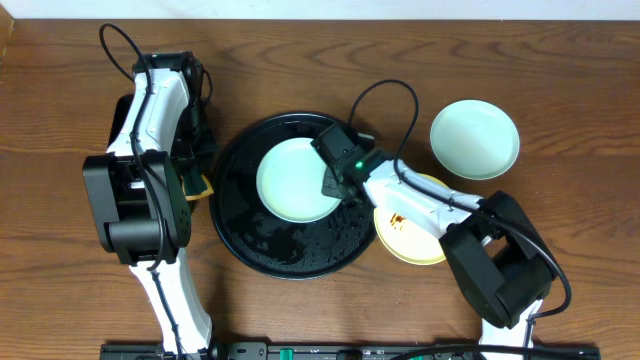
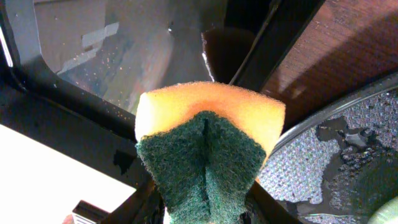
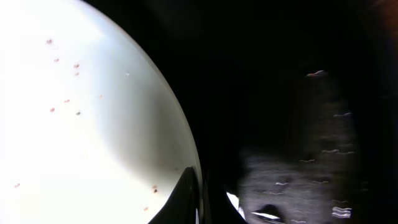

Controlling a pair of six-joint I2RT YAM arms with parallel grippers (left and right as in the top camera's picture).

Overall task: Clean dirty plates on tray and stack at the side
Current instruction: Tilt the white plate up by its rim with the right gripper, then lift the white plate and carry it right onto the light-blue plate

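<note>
— Since you have the view from above, where do the plates sit?

— One mint-green plate (image 1: 295,182) lies flat on the black tray (image 1: 250,240), a little up and right of its middle. From the right wrist it looks pale with a few small reddish specks, and the wet tray surface shows beside it.

— And the right tool?

— The right tool (image 1: 338,182) is at that plate's right edge, pinched together on the rim. A dark finger (image 3: 185,194) overlaps the rim in the wrist view.

— The other two plates?

— The yellow plate (image 1: 412,245) rests on the tabletop (image 1: 560,80) just beside the tray's right rim, partly under the right arm, with brown smears (image 1: 397,222) on it. I cannot tell whether it touches the tray. The second mint-green plate (image 1: 475,140) sits up and to the right, apart from both, and looks clean.

— And the left side?

— The left tool (image 1: 198,176) hangs just outside the tray's left rim, clamped on a sponge (image 2: 208,124). It is yellow foam with a green scouring face, squeezed into a fold.
</note>
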